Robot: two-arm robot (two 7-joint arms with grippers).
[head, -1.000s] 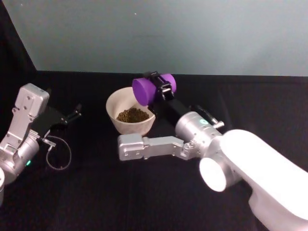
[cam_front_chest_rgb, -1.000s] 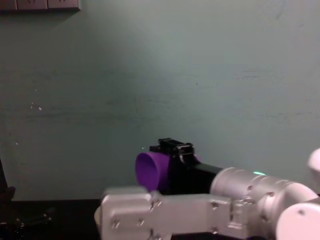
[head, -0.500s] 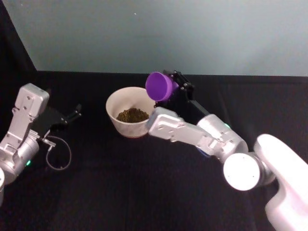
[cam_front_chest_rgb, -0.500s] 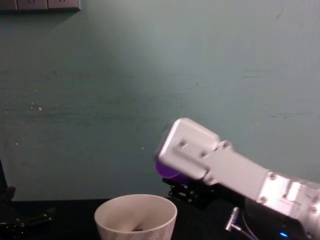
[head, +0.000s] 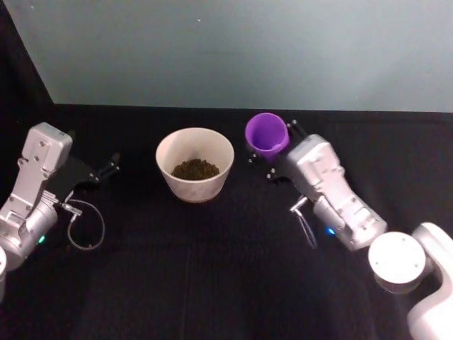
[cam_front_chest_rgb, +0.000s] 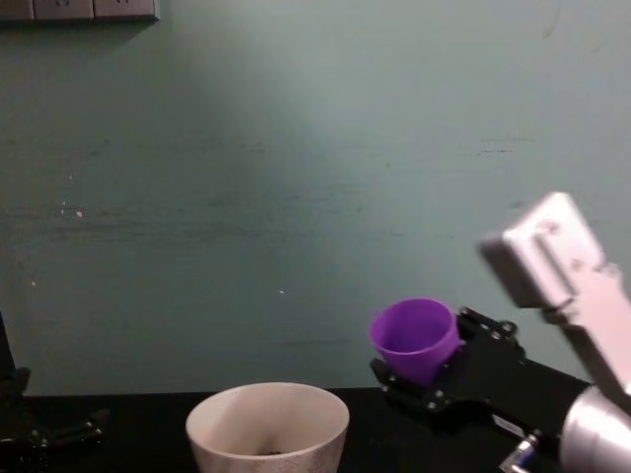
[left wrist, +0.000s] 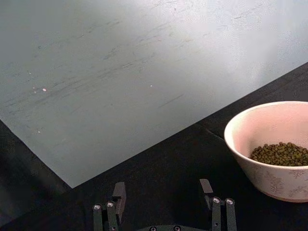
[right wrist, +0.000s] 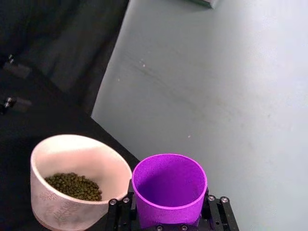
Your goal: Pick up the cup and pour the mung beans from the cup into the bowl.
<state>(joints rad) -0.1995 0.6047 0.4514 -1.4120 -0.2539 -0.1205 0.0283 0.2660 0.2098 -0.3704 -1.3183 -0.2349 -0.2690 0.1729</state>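
Note:
The purple cup (head: 267, 134) is upright and looks empty inside, held by my right gripper (head: 272, 152), which is shut on it just right of the bowl. In the right wrist view the cup (right wrist: 168, 186) sits between the jaws beside the bowl (right wrist: 77, 180). The off-white bowl (head: 195, 163) stands at the table's middle with mung beans (head: 195, 168) heaped in it. From the chest view the cup (cam_front_chest_rgb: 415, 338) hangs above and right of the bowl (cam_front_chest_rgb: 267, 426). My left gripper (head: 106, 168) is parked open at the far left; its fingers (left wrist: 212, 204) are left of the bowl (left wrist: 269, 149).
A black tabletop (head: 212, 269) spreads around the bowl, with a teal wall behind. A loose cable loop (head: 85, 227) hangs by my left arm.
The right gripper swung the cup from a tipped pose over the bowl back to upright and moved it to the bowl's right. The left arm stayed still.

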